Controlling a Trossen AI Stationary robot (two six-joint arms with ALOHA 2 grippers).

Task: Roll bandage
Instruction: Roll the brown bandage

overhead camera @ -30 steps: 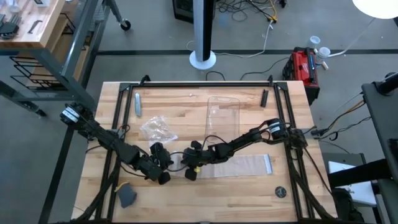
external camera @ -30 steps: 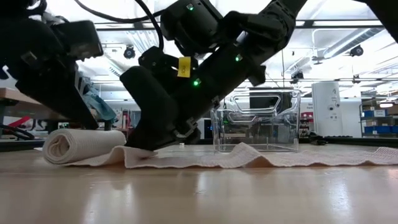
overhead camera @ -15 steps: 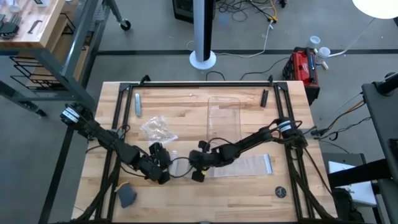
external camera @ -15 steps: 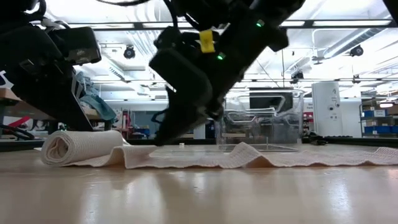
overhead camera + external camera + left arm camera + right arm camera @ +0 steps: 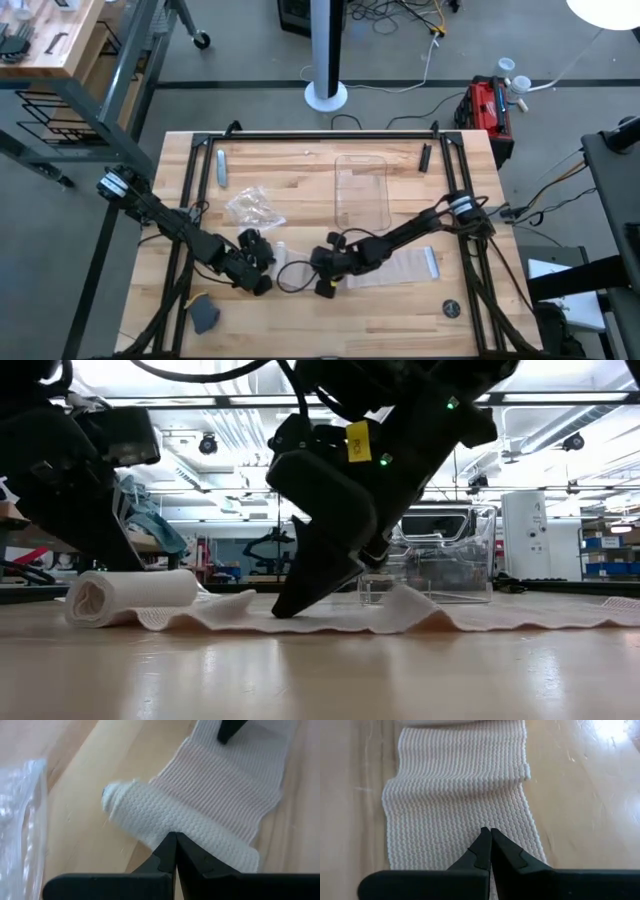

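the right hand [image 5: 322, 282] has slid along the strip away from the roll, and a taller ripple now stands behind it. the bandage [image 5: 130, 595], knitted white gauze, lies along the wooden tabletop [image 5: 400, 310], its rolled end by the left hand [image 5: 262, 270]. both hands are clenched, grasping nothing.

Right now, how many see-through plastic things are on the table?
2. A clear tray sits toward the table's far side, right of centre. A wrinkly clear wrapper lies to its left, just beyond the left gripper. Others may be hidden under the arms.
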